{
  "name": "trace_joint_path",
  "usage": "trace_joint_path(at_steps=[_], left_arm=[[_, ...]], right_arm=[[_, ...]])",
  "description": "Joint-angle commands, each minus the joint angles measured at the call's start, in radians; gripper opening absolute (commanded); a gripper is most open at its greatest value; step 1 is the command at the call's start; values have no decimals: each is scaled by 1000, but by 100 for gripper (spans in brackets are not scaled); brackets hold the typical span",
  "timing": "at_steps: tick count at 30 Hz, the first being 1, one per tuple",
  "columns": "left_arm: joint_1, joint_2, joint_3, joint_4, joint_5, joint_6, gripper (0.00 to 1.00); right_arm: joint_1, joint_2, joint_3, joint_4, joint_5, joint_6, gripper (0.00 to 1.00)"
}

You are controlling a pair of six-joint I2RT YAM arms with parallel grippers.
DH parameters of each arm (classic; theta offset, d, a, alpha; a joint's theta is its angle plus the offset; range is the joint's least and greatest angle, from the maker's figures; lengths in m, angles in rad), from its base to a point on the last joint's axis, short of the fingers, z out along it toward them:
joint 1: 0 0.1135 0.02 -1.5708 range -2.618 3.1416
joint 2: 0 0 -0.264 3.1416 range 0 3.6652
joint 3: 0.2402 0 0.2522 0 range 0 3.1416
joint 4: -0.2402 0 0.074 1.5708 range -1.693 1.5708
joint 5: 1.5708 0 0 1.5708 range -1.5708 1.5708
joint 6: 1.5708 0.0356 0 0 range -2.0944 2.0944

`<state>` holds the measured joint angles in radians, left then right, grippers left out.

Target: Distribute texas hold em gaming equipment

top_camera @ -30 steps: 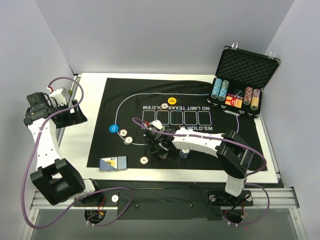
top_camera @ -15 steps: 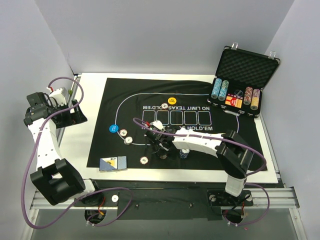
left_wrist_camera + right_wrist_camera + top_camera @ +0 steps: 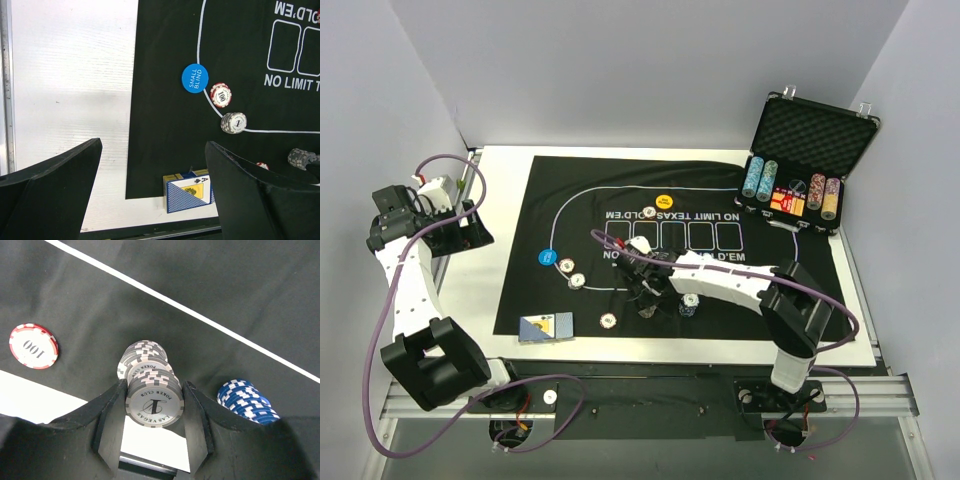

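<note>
In the right wrist view my right gripper [image 3: 153, 407] is shut on a few grey poker chips [image 3: 153, 399], both fingers pressing their rims. More grey chips [image 3: 141, 356] lie on the black mat below them. A blue chip stack [image 3: 247, 400] stands to the right and a red 100 chip [image 3: 33, 345] lies to the left. From above, the right gripper [image 3: 645, 300] is near the mat's front edge. My left gripper [image 3: 152, 150] hangs open high over the table's left side. Below it are the blue-backed card deck [image 3: 190, 192], the blue small-blind disc [image 3: 195, 78] and two small chip stacks.
The black mat [image 3: 570, 190] covers most of the white table. A yellow disc [image 3: 665, 200] lies near the printed card boxes. An open black case [image 3: 810, 165] with tall chip columns stands at the back right. The card deck [image 3: 546, 327] sits at the mat's front left corner.
The right jaws have closed in on the grey chips, and the right wrist has shifted slightly to the right. The left arm has not moved.
</note>
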<state>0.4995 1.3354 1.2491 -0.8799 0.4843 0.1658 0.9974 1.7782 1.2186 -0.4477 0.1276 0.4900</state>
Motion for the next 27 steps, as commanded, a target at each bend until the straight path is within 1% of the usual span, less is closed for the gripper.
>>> trace_joint_path(at_steps=[1, 5, 7, 9, 17, 21, 27], left_arm=[[11, -27, 1, 21, 28, 12, 96], [10, -27, 3, 19, 25, 14, 96], [10, -25, 6, 21, 23, 15, 96], [13, -21, 7, 16, 28, 15, 96], [11, -19, 4, 15, 30, 17, 96], [13, -8, 7, 15, 30, 24, 96], [13, 13, 16, 18, 31, 26, 96]], right_arm=[[-29, -71, 58, -72, 29, -19, 38], [-86, -82, 85, -78, 21, -31, 38], [-140, -68, 123, -78, 12, -39, 38], [-225, -30, 214, -78, 7, -51, 38], [-422, 262, 540, -97, -8, -74, 38], [-473, 375, 651, -106, 0, -79, 38], [-497, 481, 706, -109, -3, -80, 38]])
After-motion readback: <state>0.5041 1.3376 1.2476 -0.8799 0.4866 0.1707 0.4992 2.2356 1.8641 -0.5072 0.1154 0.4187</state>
